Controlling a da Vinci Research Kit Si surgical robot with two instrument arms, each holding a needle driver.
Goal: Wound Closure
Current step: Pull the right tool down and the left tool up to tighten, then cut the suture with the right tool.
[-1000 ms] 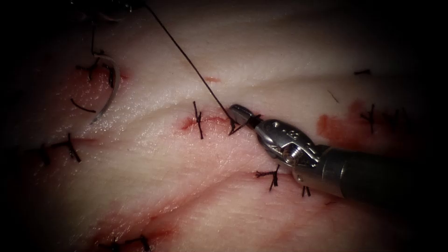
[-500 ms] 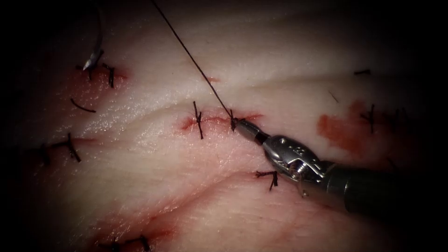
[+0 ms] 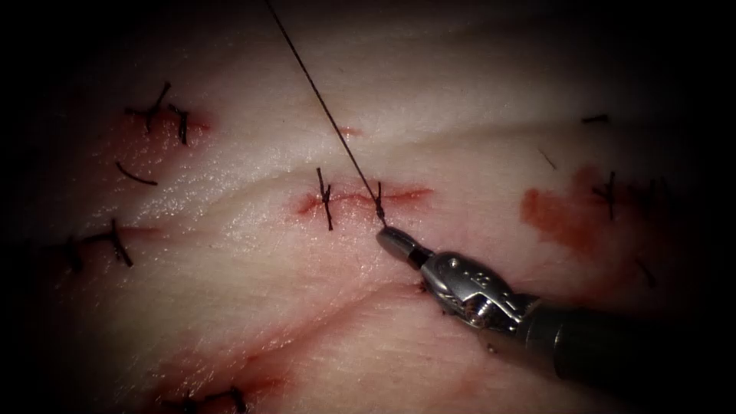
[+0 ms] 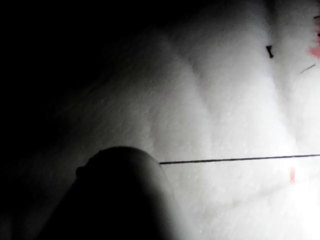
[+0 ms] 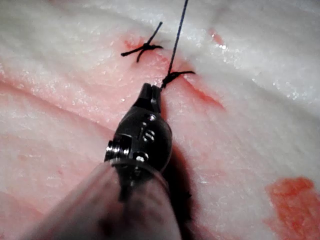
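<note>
Right fingers closed on thread | knot at cut | tissue red-stained

Right tool: polished, glossy metal on a matt dark shaft. Tissue: moist, faintly glistening, finely grained. Thread: dark, matt, thin.

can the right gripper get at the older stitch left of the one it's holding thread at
Probably yes. The right gripper, shut on the thread just below the knot, lies close to the older stitch, with bare tissue between; it would have to release first.
</note>
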